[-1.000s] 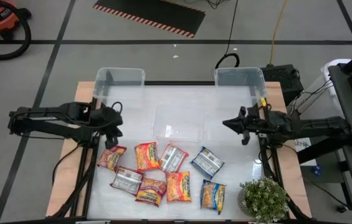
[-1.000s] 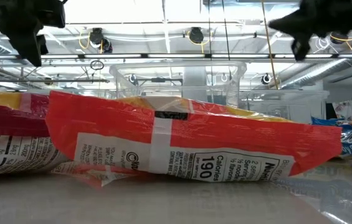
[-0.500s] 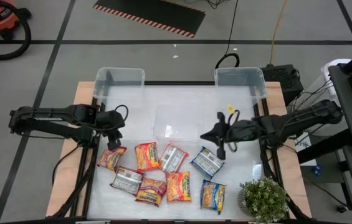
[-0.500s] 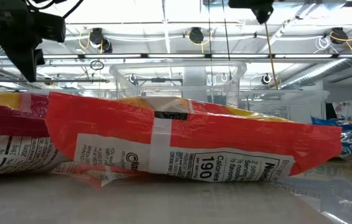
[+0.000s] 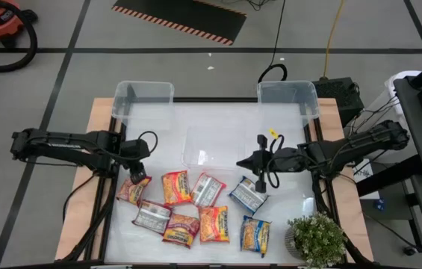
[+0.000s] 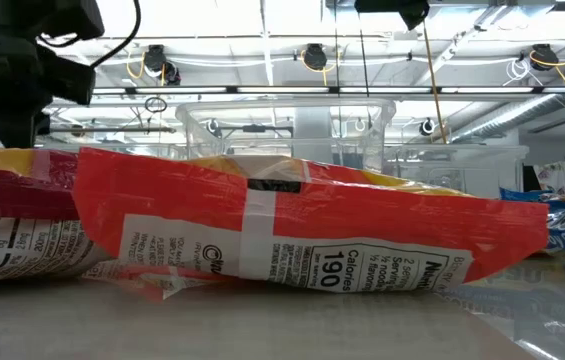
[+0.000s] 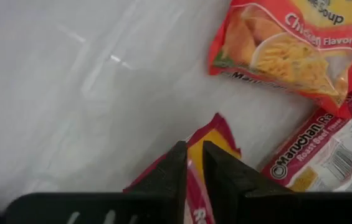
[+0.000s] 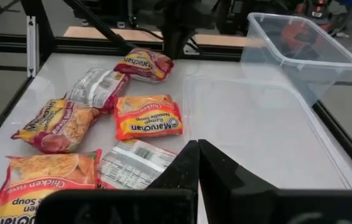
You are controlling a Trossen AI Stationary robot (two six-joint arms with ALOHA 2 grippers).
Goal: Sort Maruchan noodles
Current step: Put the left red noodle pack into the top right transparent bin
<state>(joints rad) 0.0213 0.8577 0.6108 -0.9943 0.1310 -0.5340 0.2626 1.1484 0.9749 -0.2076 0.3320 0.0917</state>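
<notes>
High view shows the Maruchan noodles (image 5: 196,205) lying loose in a cluster on the near half of the white table (image 5: 158,119), eight packets counted from above. A red-pink packet (image 5: 133,189) lies at the cluster's 9 o'clock edge, an orange packet (image 5: 175,187) just beside it, and two blue-yellow packets (image 5: 249,195) at the 3 o'clock side.

The left gripper (image 5: 134,170) hangs just above the red-pink packet, at its 12 o'clock edge. In the left wrist view its fingers (image 7: 182,171) are slightly apart and opening, holding nothing, tips over the packet's corner.

The right gripper (image 5: 249,163) sits toward the table's middle, at 12 o'clock from the upper blue-yellow packet. Its fingers (image 8: 191,163) are closed and empty in the right wrist view.

A clear tray (image 5: 218,146) lies at 12 o'clock from the cluster. Two clear bins (image 5: 143,101) stand at the far corners, at 11 and 1 o'clock. A small plant (image 5: 315,239) stands at 4 o'clock.
</notes>
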